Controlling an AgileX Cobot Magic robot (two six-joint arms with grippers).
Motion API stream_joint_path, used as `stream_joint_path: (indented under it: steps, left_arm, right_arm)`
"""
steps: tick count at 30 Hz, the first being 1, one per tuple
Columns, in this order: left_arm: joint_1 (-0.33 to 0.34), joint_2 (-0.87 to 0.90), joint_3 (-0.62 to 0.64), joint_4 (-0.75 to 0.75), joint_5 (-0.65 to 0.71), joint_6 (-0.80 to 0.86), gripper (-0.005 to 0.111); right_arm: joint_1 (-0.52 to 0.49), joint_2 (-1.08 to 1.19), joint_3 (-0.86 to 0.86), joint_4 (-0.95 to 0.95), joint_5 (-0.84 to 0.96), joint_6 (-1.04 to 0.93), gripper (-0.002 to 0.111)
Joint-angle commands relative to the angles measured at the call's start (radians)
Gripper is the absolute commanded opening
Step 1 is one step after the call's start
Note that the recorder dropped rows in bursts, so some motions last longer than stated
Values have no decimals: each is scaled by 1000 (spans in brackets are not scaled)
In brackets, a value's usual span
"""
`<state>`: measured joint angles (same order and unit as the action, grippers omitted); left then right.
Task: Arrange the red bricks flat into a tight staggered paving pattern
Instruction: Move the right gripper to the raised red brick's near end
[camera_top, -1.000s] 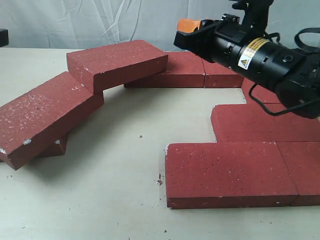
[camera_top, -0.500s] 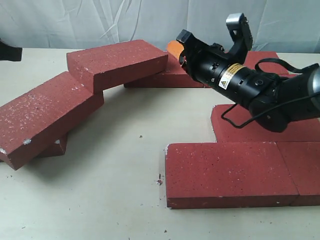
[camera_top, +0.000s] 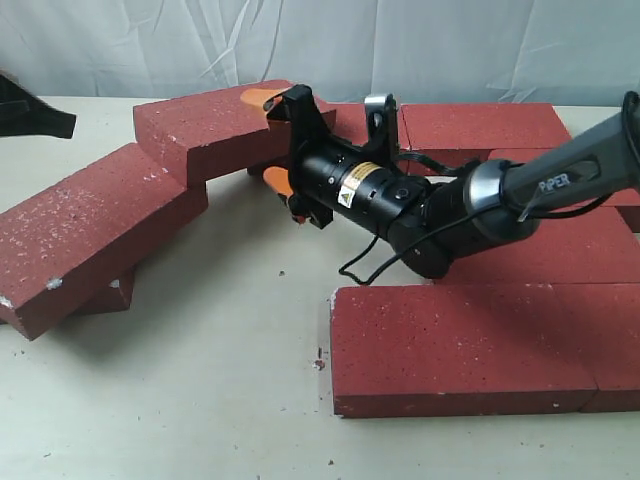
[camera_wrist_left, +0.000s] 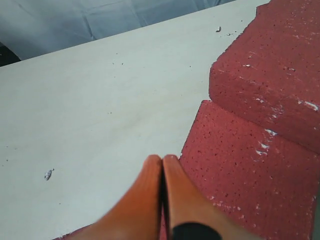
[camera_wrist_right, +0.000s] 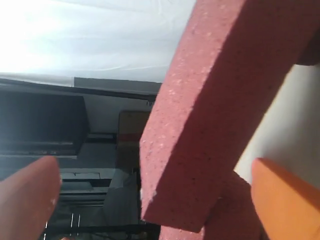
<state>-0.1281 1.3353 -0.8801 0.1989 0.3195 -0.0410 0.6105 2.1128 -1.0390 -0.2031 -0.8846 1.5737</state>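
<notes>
— So, where do your pincers stand?
— Your right pincer (camera_top: 268, 138) is spread wide, its orange fingers (camera_wrist_right: 285, 200) on either side of the tilted red brick (camera_top: 200, 125), not closed on it. Your left pincer (camera_wrist_left: 162, 195) is pressed together beside the stepped bricks (camera_wrist_left: 250, 175).
— And the paving?
— Your flat bricks (camera_top: 450, 345) lie edge to edge on the surface (camera_top: 200, 400), at the right.

Printed in white along the grey forearm link (camera_top: 565, 178) of the right arm: "IPER", with a leading letter partly hidden. Stuck on the black wrist housing (camera_top: 322, 170): a yellow label (camera_top: 352, 188) with a black warning triangle, small print unreadable.
</notes>
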Motion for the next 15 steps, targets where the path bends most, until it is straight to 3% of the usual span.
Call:
stream_joint_path:
  steps: [1,15]
  left_arm:
    - [-4,3,-6,-7,-3,0,0]
    - [-4,3,-6,-27,-9,0,0]
  right_arm:
    - [8,35,-11,51,16,22,99]
    - [61,143,-151,127,18,81,99]
